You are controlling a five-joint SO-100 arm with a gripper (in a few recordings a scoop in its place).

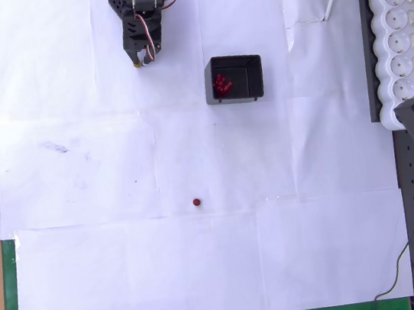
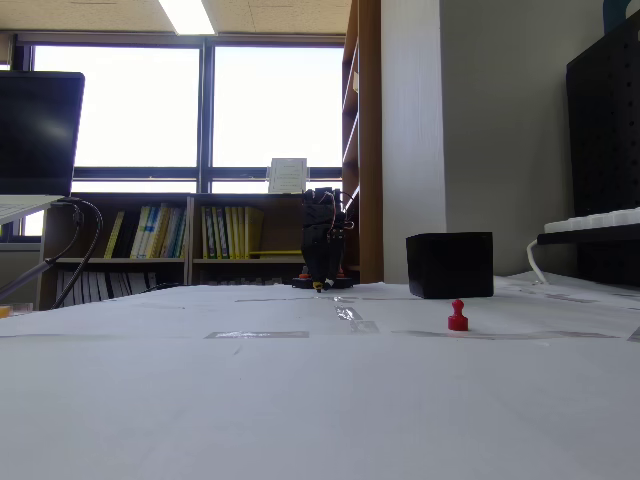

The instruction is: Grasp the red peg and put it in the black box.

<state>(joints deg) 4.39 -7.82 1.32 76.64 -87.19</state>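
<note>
**Peg still on the paper, arm parked at the back**

Overhead view first: the red peg [image 1: 197,202] sits alone on the white paper [image 1: 93,279], well apart from everything. The black box [image 1: 234,79] is farther up the picture and a bit right, with a cluster of red pegs [image 1: 222,84] already inside on its left side. The gripper [image 1: 143,56] is folded up near the top edge, left of the box, tips pointing down toward the paper. I honestly can't tell how far apart the jaws are from here, and nothing seems to be in them. A white power strip [image 1: 397,36] runs down the right side.

Fixed view, low across the table: the peg [image 2: 458,316] stands upright, round head on top, nearer the camera than the box [image 2: 450,265]. The arm [image 2: 322,240] is way in the back, too dark to read the jaws.

So the step is the reach. I'd come straight down over the peg with the fingers spread, then close on the stem or head. It's tiny and will probably tip if nudged sideways. Lift clear of the wall before releasing.
</note>
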